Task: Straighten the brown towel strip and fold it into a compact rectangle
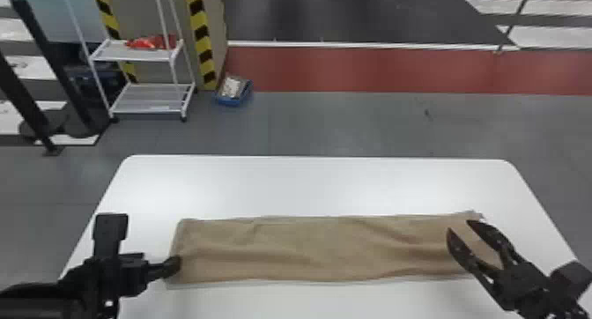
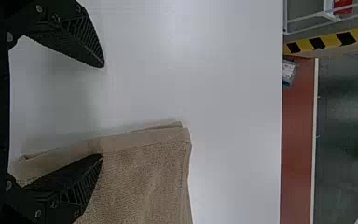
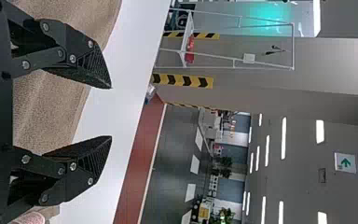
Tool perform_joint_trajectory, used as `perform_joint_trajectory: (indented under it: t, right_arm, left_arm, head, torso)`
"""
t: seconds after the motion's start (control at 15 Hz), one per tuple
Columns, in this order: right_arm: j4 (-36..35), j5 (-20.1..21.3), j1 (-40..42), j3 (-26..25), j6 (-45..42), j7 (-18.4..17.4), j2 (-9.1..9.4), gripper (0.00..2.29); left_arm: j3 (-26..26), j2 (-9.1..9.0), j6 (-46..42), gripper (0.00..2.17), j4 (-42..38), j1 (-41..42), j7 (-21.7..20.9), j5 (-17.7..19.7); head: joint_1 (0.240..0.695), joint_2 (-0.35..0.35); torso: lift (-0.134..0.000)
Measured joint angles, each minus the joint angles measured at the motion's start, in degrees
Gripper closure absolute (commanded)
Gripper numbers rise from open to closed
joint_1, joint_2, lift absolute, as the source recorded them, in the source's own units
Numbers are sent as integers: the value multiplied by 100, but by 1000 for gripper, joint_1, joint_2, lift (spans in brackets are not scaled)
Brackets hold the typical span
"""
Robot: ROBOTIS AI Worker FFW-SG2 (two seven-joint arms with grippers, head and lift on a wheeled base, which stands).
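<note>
brown towel (image 1: 317,252): nearly straight, some wrinkles
compact folding: seems not done
left pincer (image 2: 102,111): released
right pincer (image 3: 111,112): released

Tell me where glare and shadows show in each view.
Head view: a soft, pale sheen on the white table; left wrist view: a faint grey shadow on the table along the hem of the brown towel strip; right wrist view: ceiling lights as bright white bars, plus a turquoise glow in the background.

Right wrist view: green arrow (image 3: 346,162) on white sign (image 3: 345,170).
</note>
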Motion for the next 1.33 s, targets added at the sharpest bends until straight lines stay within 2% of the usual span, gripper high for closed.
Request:
perform_joint_trajectory:
  t: [0.4,0.53,0.67,1.07,1.13,1.27,1.33]
  right_arm:
    - [16,5,-42,-14,64,-29,-85,596]
    - [22,7,-87,-25,112,-45,-147,599]
    - [30,25,-123,-27,129,-45,-178,599]
    - [110,20,-122,-92,54,-22,-212,599]
    - [111,15,-111,-110,47,-18,-216,599]
    - [111,8,-95,-130,43,-18,-221,599]
    - [111,4,-91,-132,43,-18,-221,599]
  left_arm:
    - [201,-37,-212,221,-545,212,-89,33]
    - [221,-51,-131,343,-628,279,-115,66]
    - [193,-92,-74,421,-603,280,-128,69]
    - [11,-150,133,421,-284,-8,-188,-7]
    - [-16,-149,137,633,-242,-29,-192,-22]
    - [-75,-140,137,728,-170,-59,-199,-78]
    - [-94,-137,148,930,-157,-64,-203,-104]
  head:
    - [695,-45]
    - [695,-56]
    - [695,-69]
    - [695,-88]
    - [695,-93]
    - [695,-96]
    - [695,-97]
  torso:
    - [0]
    - [0]
    - [0]
    - [0]
    - [0]
    - [0]
    - [0]
